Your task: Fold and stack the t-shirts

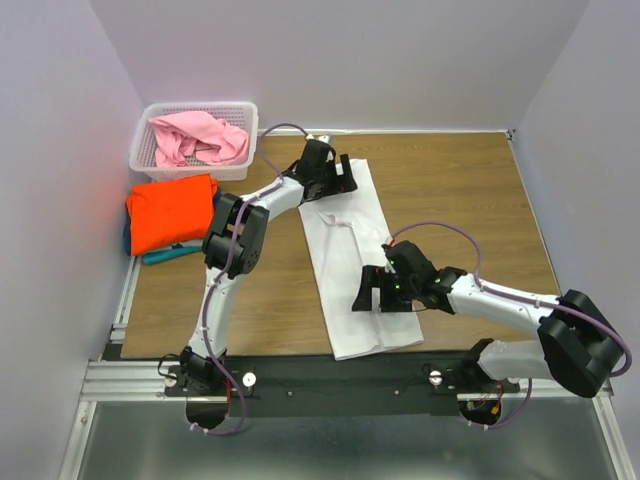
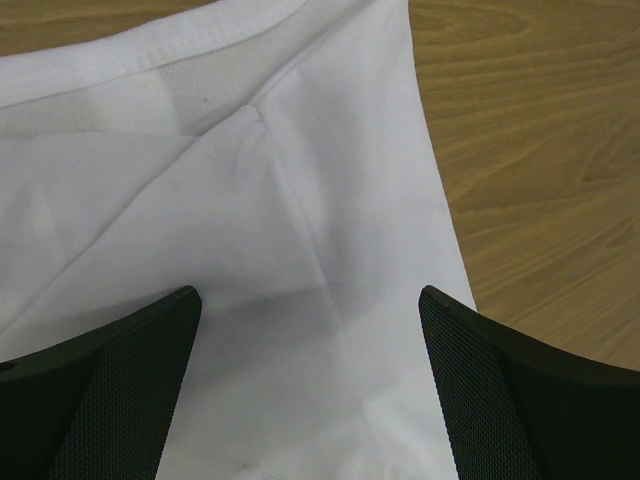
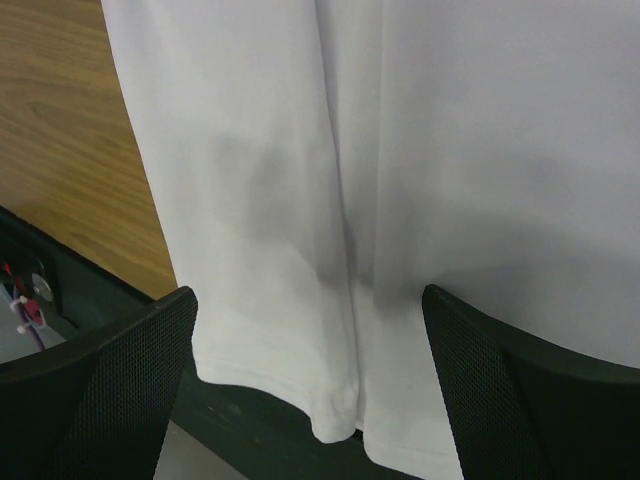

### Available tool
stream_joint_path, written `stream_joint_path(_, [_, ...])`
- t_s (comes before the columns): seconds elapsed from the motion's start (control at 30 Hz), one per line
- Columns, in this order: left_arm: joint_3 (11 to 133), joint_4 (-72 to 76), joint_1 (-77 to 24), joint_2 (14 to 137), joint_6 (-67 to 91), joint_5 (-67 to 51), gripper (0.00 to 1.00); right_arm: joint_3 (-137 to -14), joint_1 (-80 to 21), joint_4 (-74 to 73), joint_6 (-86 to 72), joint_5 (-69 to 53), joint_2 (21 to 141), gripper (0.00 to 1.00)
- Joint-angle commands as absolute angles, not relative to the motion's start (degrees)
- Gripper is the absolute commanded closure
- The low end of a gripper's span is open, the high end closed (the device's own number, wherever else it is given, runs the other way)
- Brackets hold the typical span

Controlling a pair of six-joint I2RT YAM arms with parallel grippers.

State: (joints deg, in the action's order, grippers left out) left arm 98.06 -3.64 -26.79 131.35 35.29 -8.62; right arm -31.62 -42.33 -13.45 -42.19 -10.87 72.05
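Left claw (image 2: 310, 300) and right claw (image 3: 310, 296), two, both wide, over one white t-shirt (image 1: 345, 262)

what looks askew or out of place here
The long folded white cloth t-shirt lies slanted across the wooden table, its near hem reaching past the edge onto the black mounting rail. The crumpled pink t-shirt sits unfolded in the white plastic lattice basket.

One white t-shirt (image 1: 352, 262), one orange t-shirt (image 1: 172, 212), one teal t-shirt (image 1: 172, 255), one pink t-shirt (image 1: 200, 138), one basket (image 1: 200, 104), one table (image 1: 450, 190)
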Motion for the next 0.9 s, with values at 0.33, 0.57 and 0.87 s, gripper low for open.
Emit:
stream_joint_path(0.33, [120.8, -22.0, -28.7, 146.9, 33.6, -12.4, 0.02, -37.1, -46.3, -11.3, -40.3, -11.5, 80.7, 0.0])
stream_joint_path(0.57, [124.6, -23.6, -28.4, 148.7, 33.7, -11.3, 0.02, -39.2, -46.3, -11.2, -40.1, -10.2, 81.7, 0.0])
stream_joint_path(0.87, [125.7, -22.1, -27.2, 149.0, 33.4, -11.6, 0.02, -39.9, -46.3, -11.4, -39.8, -8.2, 79.1, 0.0])
